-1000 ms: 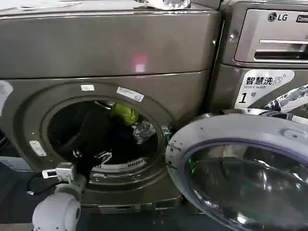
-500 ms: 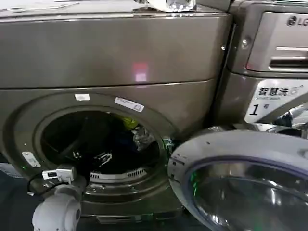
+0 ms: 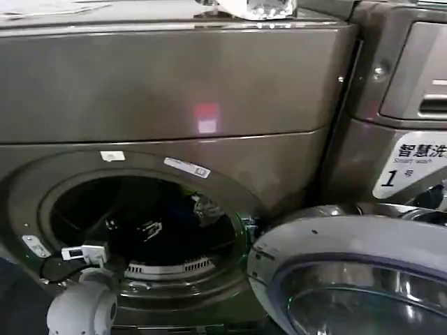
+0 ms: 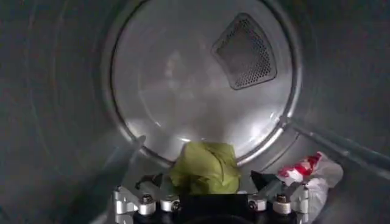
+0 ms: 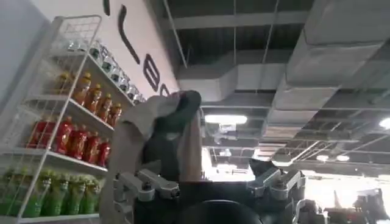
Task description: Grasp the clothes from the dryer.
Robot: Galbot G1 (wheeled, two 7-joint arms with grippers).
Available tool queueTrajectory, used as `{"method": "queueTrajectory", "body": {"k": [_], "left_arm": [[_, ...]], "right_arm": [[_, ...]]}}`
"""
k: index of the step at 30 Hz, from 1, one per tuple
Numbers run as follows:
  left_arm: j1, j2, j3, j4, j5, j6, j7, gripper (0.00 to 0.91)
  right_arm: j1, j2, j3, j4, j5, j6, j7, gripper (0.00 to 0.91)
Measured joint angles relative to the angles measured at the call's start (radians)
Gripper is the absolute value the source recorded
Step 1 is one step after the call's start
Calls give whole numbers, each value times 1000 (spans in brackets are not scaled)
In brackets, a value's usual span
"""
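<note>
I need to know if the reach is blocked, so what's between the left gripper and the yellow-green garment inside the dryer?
Nothing. In the left wrist view the left gripper sits right at the yellow-green garment, fingers open on either side of it.

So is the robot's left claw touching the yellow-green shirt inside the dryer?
Cannot tell. In the left wrist view the left gripper sits right at the yellow-green garment, which lies between its fingers, but no plain contact or gap is visible.
</note>
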Motion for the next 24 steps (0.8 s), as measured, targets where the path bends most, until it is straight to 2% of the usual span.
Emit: {"method": "queueTrajectory", "body": {"k": [13,24], "left_arm": [[-81,-17,15,124,8,0,-8,907],[-224,-56,11,332,65,0,-23,907]], "right_arm": [[1,-4,-3,-3,1,2,0,907],[1,-9,-5,-3,3,3,-1,907]]}}
